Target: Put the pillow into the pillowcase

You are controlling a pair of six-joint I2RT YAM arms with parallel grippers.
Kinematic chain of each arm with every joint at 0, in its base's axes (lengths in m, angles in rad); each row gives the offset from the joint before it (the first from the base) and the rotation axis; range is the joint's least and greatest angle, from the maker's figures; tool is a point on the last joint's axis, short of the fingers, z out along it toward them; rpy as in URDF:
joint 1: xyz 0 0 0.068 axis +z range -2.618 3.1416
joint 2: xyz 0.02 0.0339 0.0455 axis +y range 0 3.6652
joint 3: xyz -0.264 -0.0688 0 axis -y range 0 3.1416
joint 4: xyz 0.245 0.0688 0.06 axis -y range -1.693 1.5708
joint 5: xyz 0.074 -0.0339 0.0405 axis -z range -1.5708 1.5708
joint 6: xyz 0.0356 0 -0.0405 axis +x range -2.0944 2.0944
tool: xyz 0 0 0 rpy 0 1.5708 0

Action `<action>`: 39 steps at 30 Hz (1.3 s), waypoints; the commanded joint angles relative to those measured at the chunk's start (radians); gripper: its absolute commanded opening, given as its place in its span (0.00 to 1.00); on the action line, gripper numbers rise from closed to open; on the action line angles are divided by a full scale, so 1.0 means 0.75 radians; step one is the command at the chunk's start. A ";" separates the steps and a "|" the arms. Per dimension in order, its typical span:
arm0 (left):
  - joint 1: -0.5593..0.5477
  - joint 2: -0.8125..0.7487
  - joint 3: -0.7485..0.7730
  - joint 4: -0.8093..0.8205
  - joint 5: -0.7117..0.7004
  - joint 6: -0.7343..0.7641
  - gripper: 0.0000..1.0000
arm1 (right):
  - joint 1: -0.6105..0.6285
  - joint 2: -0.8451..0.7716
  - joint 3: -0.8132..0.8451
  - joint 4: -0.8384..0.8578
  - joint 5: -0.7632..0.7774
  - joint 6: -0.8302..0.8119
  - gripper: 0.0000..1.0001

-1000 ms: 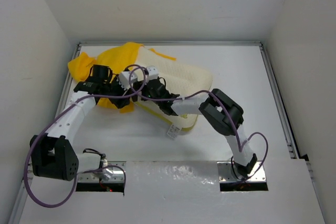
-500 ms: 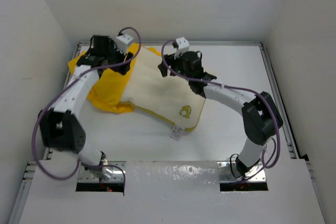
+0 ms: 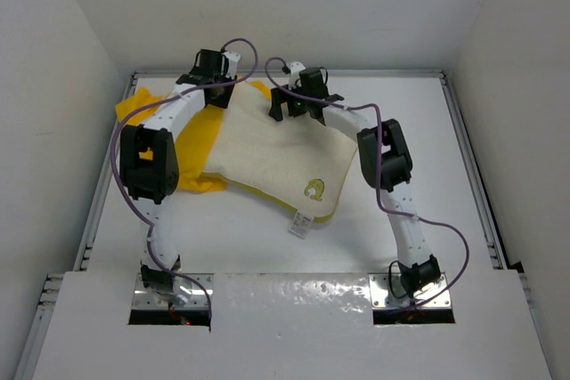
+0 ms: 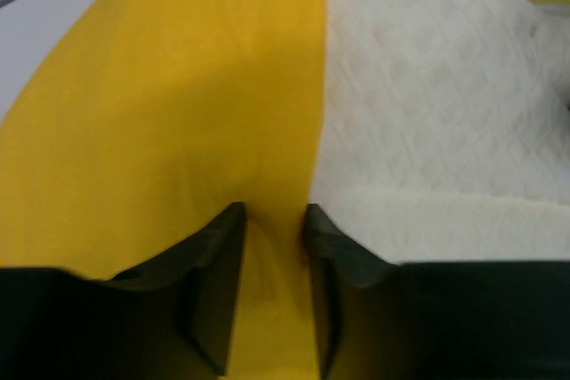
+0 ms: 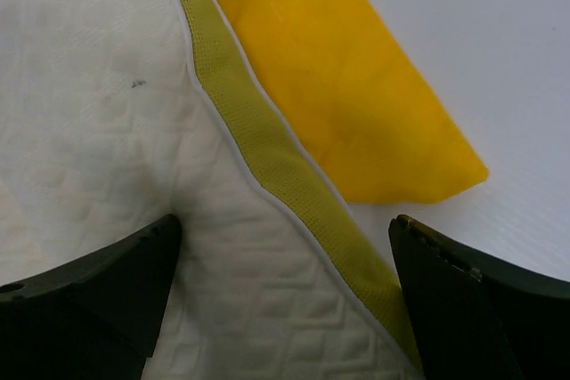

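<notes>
White table (image 3: 419, 175) holds the pillow (image 3: 267, 153), with the pillowcase (image 3: 198, 135) at its 9 o'clock. At the pillow's 11 o'clock corner the left gripper (image 4: 273, 215) pinches the pillowcase; the right gripper (image 5: 283, 222), spread wide, hovers over its 12 o'clock edge.

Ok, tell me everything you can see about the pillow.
The pillow is plump, cream-white and quilted, with a yellow-green mesh side band, a small yellow emblem and a white tag at its near corner. It lies flat on the table, its left end inside the yellow pillowcase. The open right gripper straddles its far edge.
</notes>
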 commanded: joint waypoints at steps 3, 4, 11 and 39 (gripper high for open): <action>-0.026 0.023 0.067 0.072 -0.177 -0.020 0.16 | 0.018 -0.052 -0.105 0.062 -0.093 -0.015 0.94; -0.026 0.028 0.069 0.076 -0.173 -0.014 0.13 | 0.020 -0.044 -0.095 0.048 -0.109 -0.013 0.89; -0.046 0.081 0.096 0.002 0.007 0.023 0.00 | 0.024 -0.068 -0.210 0.019 -0.261 -0.023 0.20; -0.472 -0.416 -0.465 -0.104 0.475 0.381 0.00 | 0.239 -0.901 -1.610 1.661 1.017 0.795 0.00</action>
